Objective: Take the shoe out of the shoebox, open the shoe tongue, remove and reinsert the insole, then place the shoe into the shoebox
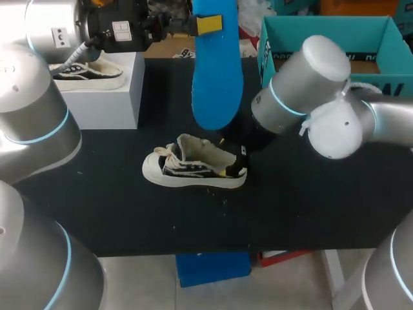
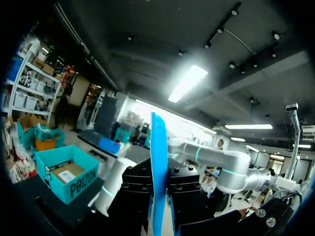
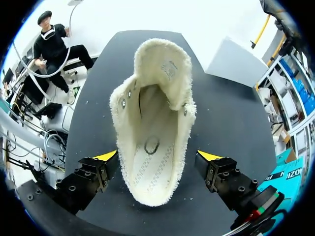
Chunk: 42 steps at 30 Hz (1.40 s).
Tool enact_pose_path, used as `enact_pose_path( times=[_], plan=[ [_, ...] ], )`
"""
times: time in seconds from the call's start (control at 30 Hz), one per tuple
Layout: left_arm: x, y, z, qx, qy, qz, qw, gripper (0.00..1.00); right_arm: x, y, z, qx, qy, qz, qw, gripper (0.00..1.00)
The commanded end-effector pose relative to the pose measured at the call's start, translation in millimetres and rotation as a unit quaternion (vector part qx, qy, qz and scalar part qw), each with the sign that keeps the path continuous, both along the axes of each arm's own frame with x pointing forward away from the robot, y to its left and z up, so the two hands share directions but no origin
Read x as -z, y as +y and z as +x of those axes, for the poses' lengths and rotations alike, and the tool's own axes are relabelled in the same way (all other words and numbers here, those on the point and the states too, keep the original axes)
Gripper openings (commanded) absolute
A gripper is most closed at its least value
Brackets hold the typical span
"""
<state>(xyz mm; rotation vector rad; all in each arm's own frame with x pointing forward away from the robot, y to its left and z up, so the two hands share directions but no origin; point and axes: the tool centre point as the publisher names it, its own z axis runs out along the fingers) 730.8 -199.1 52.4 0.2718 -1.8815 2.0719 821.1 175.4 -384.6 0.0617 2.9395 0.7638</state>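
Left tool [image 1: 208, 24], raised above the far side of the counter [image 1: 310, 206]: closed on the upper end of the blue insole [image 1: 217, 71], which hangs upright and clear of the counter. In the left wrist view the insole stands edge-on, clamped between the two black fingers.

Shoe [image 1: 193, 169]: lies on its sole near the middle of the counter, toe toward the left arm's side, tongue folded forward and the mouth wide open. It sits well apart from the counter's near edge, with bare black surface in front of it and toward the right arm's side.

Right tool [image 3: 157, 157]: wide open, astride the heel of the shoe, one yellow tip on either side. Whether either tip touches the fleecy rim cannot be told.

Shoebox [image 1: 322, 39]: teal, open, at the far corner on the right arm's side, well apart from the shoe.

White block [image 1: 106, 97]: at the far corner on the left arm's side, carrying a second shoe [image 1: 87, 72].
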Motion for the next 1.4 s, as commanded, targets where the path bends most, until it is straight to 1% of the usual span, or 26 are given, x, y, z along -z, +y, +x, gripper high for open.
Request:
enact_pose_path(
  times=[0.03, 0.17, 0.37, 0.57, 1.03, 1.4],
  plan=[
    [1, -1, -0.6, -0.002, 0.0, 0.0, 1.0, 0.0, 8, -6, -3.7, -0.007, -0.017, 0.161, 0.987, 1.0],
    [1, -1, -0.6, -0.002, 0.0, 0.0, 1.0, 0.0, 11, -5, -1.6, -0.005, -0.022, 0.197, 0.98, 1.0],
    [1, -1, -0.6, -0.002, 0.0, 0.0, 1.0, 0.0, 18, -7, 0.4, -0.002, -0.024, 0.235, 0.972, 1.0],
    [1, -1, -0.6, -0.002, 0.0, 0.0, 1.0, 0.0, 26, -9, 1.0, 0.003, -0.024, 0.255, 0.967, 1.0],
    [1, -1, -0.6, -0.002, 0.0, 0.0, 1.0, 0.0, 38, -18, -1.7, 0.014, -0.016, 0.261, 0.965, 1.0],
    [1, -1, -0.6, -0.002, 0.0, 0.0, 1.0, 0.0, 43, -20, -0.4, 0.016, -0.011, 0.263, 0.965, 1.0]
  ],
)
